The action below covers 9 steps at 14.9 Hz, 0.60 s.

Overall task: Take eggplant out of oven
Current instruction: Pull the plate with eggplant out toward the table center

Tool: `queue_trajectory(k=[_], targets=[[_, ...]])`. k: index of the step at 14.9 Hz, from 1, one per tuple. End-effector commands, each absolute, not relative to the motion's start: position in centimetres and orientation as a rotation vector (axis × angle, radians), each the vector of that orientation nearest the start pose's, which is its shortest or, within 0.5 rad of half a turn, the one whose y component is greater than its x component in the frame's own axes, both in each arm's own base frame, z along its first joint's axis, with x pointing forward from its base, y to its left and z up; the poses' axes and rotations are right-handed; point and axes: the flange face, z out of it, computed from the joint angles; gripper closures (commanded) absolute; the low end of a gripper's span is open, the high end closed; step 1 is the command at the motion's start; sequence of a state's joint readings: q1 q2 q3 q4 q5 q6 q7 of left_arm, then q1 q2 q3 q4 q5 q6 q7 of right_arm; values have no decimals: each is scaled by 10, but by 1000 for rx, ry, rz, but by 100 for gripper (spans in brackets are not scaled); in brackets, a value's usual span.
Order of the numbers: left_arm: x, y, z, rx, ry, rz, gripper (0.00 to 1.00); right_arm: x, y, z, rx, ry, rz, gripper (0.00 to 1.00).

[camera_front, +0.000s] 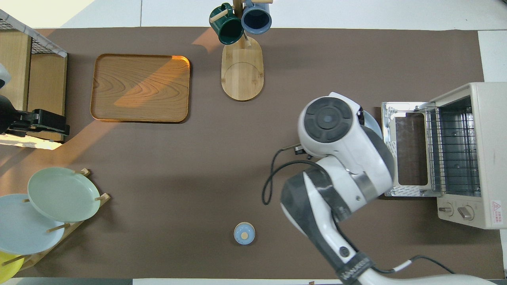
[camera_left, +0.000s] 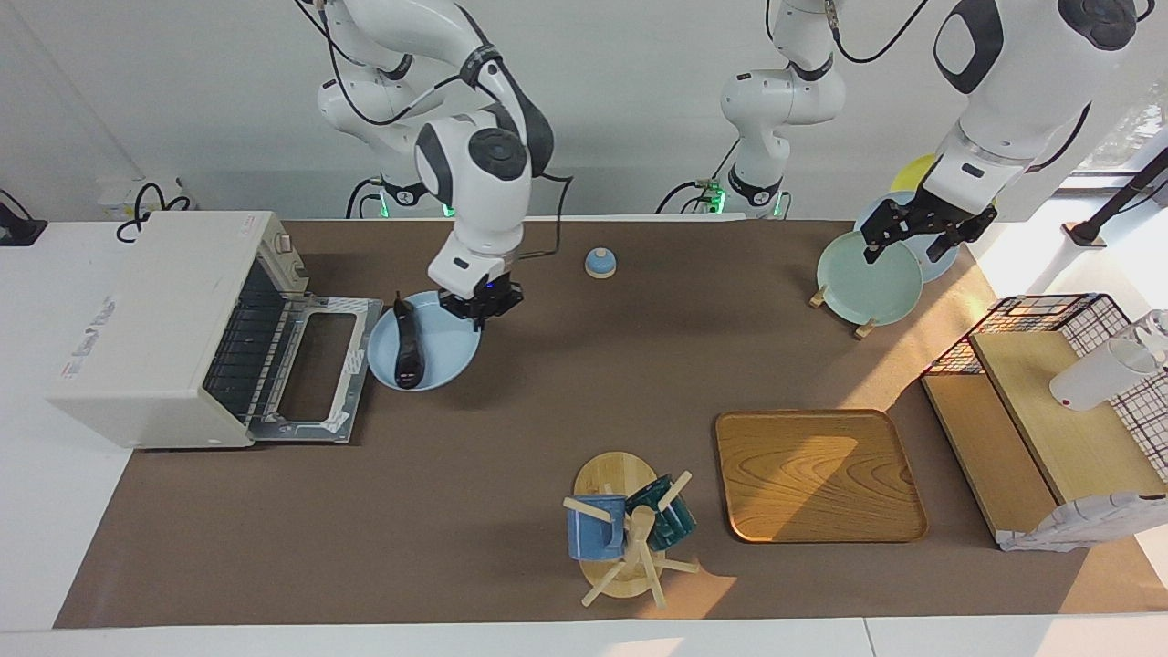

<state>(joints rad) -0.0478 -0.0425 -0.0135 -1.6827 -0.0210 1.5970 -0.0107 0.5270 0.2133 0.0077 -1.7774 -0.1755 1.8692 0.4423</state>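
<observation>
The eggplant (camera_left: pixel 408 347), dark and glossy, lies on a light blue plate (camera_left: pixel 452 351) held above the table, just in front of the oven's lowered door (camera_left: pixel 315 370). The cream-white oven (camera_left: pixel 155 328) stands at the right arm's end of the table, its wire rack bare. My right gripper (camera_left: pixel 479 312) grips the plate's rim nearest the robots, a little apart from the eggplant's stem. In the overhead view the right arm hides the eggplant, and only a sliver of the plate (camera_front: pixel 372 120) shows beside the oven (camera_front: pixel 475 154). My left gripper (camera_left: pixel 917 239) waits open over the plate rack.
A small blue bell (camera_left: pixel 599 263) sits near the robots. A mug tree (camera_left: pixel 625 538) with two mugs and a wooden tray (camera_left: pixel 817 474) lie farther out. Plates stand in a rack (camera_left: pixel 867 274), and a wire shelf unit (camera_left: pixel 1049 401) holds a white cup at the left arm's end.
</observation>
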Motion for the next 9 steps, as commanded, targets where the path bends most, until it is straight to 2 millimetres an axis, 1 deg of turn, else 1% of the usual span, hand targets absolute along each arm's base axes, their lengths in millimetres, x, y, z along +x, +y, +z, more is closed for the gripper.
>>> queue_trajectory(k=[1,2,3,5,6,8,9], targets=[[534,-32,600,-3139,99,58,0,559,392,406,-3347,-58,70,100],[534,-32,600,-3139,99,58,0,564,415,397,-3322,13,51,100],[534,-32,600,-3139,99,58,0,564,430,395,-3286,44,35,100],[533,-32,600,-3138,91,65,0,561,448,397,-3215,83,-38,100],[533,-35,600,-3138,101,70,0,559,453,393,-3196,75,-57,100],[533,-35,600,-3138,101,58,0,546,456,365,-3189,41,-64,100],[534,-33,600,-3139,99,58,0,538,453,355,-3179,30,-76,100]])
